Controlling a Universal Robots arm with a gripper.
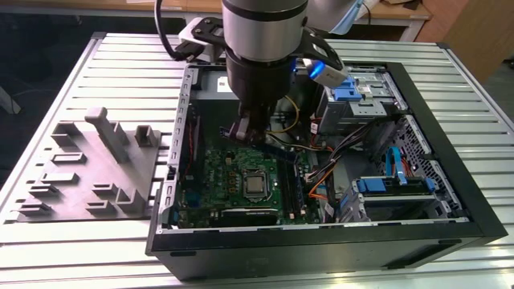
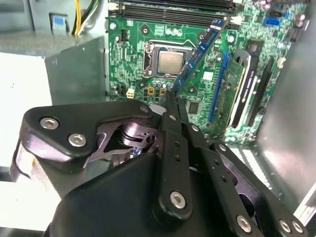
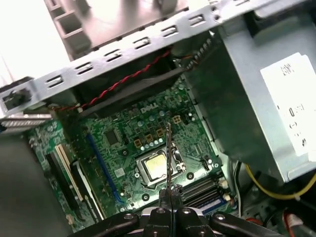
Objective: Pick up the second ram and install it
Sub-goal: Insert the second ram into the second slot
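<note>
Jaws: closed on the second ram (image 2: 197,54), clamped near one end; rest of the stick projecting beyond the jaws at a tilt.
Second ram: held clear of every surface inside the open computer case (image 1: 321,238), below the jaws and above the green motherboard (image 2: 136,54); seen edge-on in the first wrist view (image 3: 168,148); no contact with any slot, as far as visible.
CPU socket (image 2: 170,61): beneath the projecting stick, close to the jaws.
Memory slots (image 2: 173,6): past the CPU socket, near the free tip of the stick; not possible to tell whether a neighbouring slot is already filled.
Grey plastic tray (image 1: 88,174): well apart from the jaws, on the worktop (image 1: 80,259) beside the case.
Progress, done: pick-up judged complete; stick carried into the case and over the board.
Progress, outstanding: stick not level with a slot, not seated, not released; installation judged not yet begun.
</note>
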